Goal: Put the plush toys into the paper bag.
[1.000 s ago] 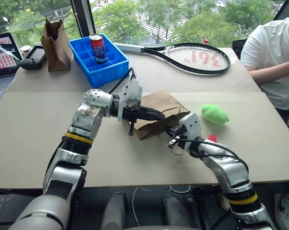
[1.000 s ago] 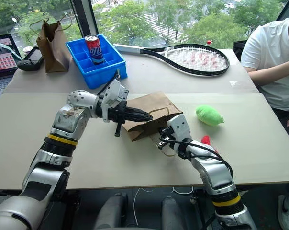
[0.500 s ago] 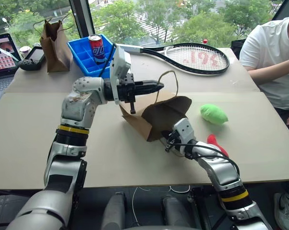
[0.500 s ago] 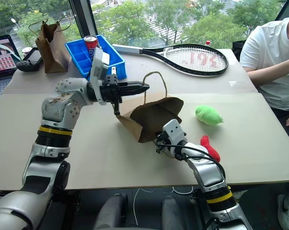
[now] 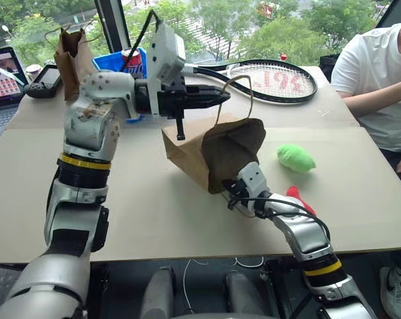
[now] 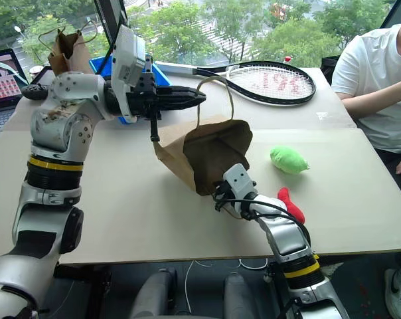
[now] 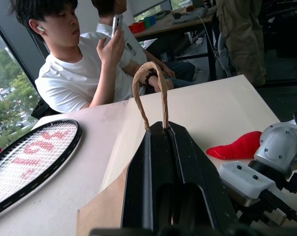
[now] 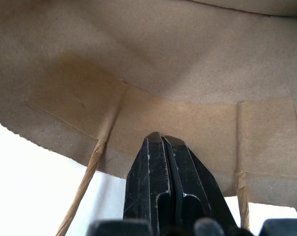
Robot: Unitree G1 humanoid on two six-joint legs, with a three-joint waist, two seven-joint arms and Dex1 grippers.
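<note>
Nearest on the desk (image 5: pixel 154 212), the right gripper (image 5: pixel 228 191) has its fingers pressed together at the lower rim of the paper bag (image 5: pixel 217 149); the right wrist view shows their tips against the inside of that rim, between the two ends of a twine handle, though whether they pinch the paper cannot be told. Just beside the right forearm lies the red chili toy (image 5: pixel 299 198), flat on the desk. A little farther, well apart from the bag's mouth, the green toy (image 5: pixel 295 158) rests on the desk. The bag is tilted, its dark opening facing the right gripper, its far corner raised off the desk. Above it the left gripper (image 5: pixel 220 97) points level across the scene, its fingers clamped on the bag's upper twine handle (image 5: pixel 239 93), which loops out past the tips. Beyond lie a tennis racket (image 5: pixel 270 78), a blue tray (image 5: pixel 124 63) holding a can, a narrower dark paper bag (image 5: pixel 69 50) and a laptop (image 5: pixel 2 76). A person in a white shirt (image 5: pixel 380 73) sits at the far right.
</note>
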